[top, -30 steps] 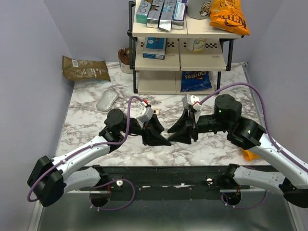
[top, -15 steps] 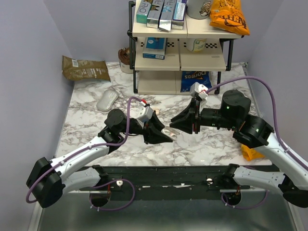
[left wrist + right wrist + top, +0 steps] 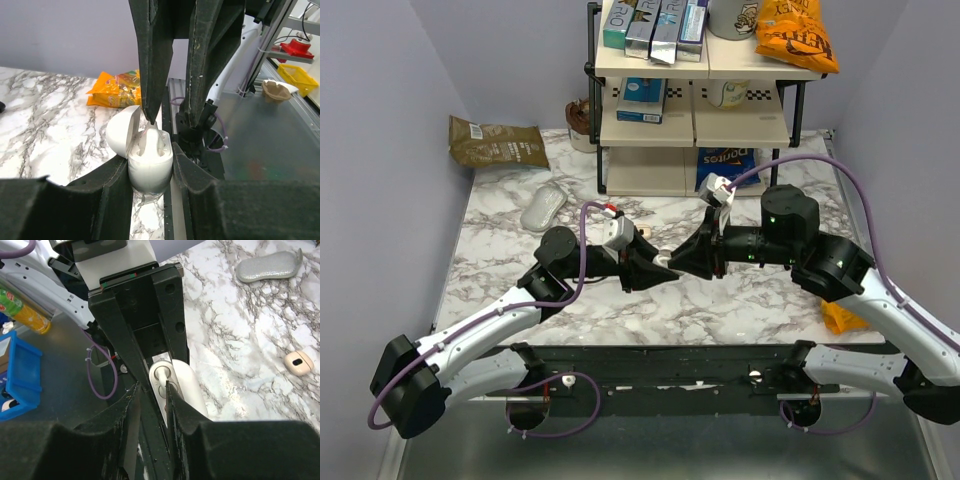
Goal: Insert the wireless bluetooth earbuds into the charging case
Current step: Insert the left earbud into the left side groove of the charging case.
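since the case was light, hard and slippery, the left gripper clamped its sides, lid open; one small beige thing lay on the table; whether the right gripper held anything was unclear

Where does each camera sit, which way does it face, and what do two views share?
Top external: above and behind, looking down on the table; left arm and right arm show, bases nearest.
Left wrist: on the left arm, looking along its own jaws, which clamp the open charging case; the right jaws face it.
Right wrist: on the right arm, looking along its own jaws at that case.
Shared: both wrist views show the charging case.
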